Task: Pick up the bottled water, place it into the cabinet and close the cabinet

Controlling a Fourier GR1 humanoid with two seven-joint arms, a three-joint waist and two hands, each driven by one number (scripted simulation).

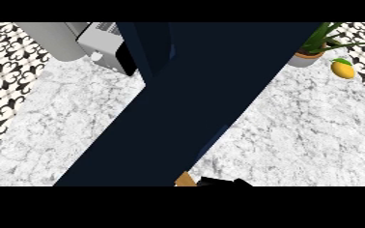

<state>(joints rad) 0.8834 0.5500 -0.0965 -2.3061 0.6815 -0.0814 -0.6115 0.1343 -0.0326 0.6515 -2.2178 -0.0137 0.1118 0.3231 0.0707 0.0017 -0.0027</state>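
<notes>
The white marble counter [64, 125] is partly hidden by a big dark blue cabinet [192, 101]. A lemon [343, 69] sits at two o'clock. A black hand [222, 182] peeks at six o'clock; I cannot tell its state. The water bottle is hidden.

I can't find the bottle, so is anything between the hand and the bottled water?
A large dark blue panel fills the middle of the view, above the hand at the lower edge. No bottled water shows, so it may be hidden behind it.
</notes>
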